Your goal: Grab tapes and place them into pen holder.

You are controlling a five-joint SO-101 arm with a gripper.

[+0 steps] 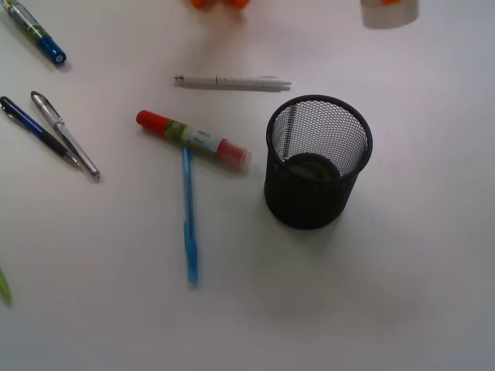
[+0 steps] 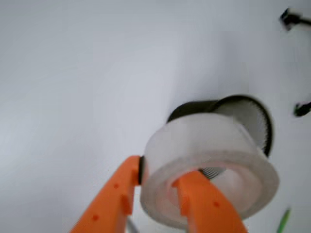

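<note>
A whitish translucent tape roll (image 2: 209,167) is clamped in the orange tool (image 2: 163,191): one finger (image 2: 121,194) presses the outside of the ring and the other finger (image 2: 206,204) sits inside its hole. In the wrist view the roll hangs above the white worktop (image 2: 73,73), partly covering the black wire-mesh pen holder (image 2: 248,114) beyond it. In the front view the same roll appears blurred at the top right edge, well apart from the pen holder, which stands upright right of centre. A dark ring-like shape (image 1: 311,166) lies at the bottom of the holder; whether it is a tape roll cannot be told. Left of the holder lies a red-capped glue stick (image 1: 193,140), with a blue pen (image 1: 189,216) touching its underside. A white pen (image 1: 230,82) lies behind the holder. At far left lie a silver pen (image 1: 65,135), a dark blue pen (image 1: 35,127) and a blue-tipped marker (image 1: 37,32).
</note>
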